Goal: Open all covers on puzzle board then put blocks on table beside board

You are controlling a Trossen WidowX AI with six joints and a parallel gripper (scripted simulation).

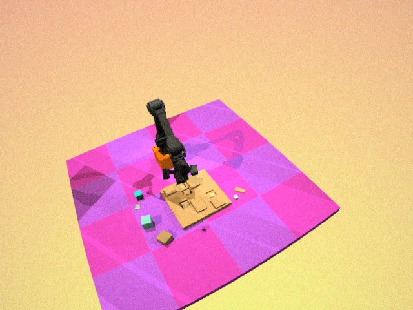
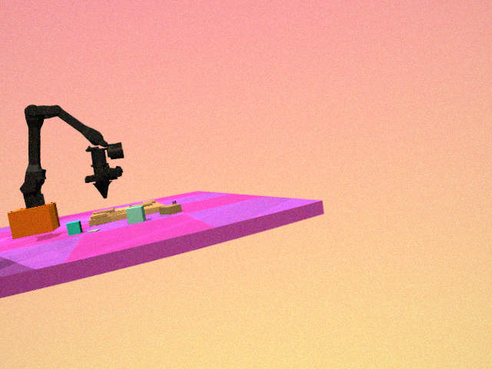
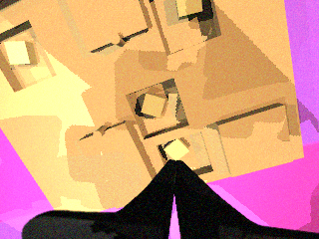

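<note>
The tan puzzle board [image 1: 181,218] [image 2: 95,220] [image 3: 30,112] lies flat on the table. Several wells stand uncovered, and pale blocks sit in them: one block [image 3: 175,149] just beyond the fingertips in the wrist view, one [image 3: 152,106] past it, one [image 1: 212,194] [image 3: 18,52] towards the board's right side in the top view, and one [image 1: 184,205] [image 3: 190,7] in another well. Tan covers [image 1: 199,204] [image 3: 254,131] lie beside the wells. My gripper [image 1: 180,183] [image 2: 104,197] [image 3: 174,165] is shut and empty, above the board's robot-side part. The arm partly hides that part in the top view.
Left of the board in the top view are a teal cube [image 1: 138,195] [image 2: 74,227], a pale flat piece [image 1: 137,206], a mint cube [image 1: 146,221] [image 2: 135,214] and a brown block [image 1: 164,237]. A white piece [image 1: 235,196] and tan bar [image 1: 239,190] lie right; a dark piece [image 1: 204,229] lies in front.
</note>
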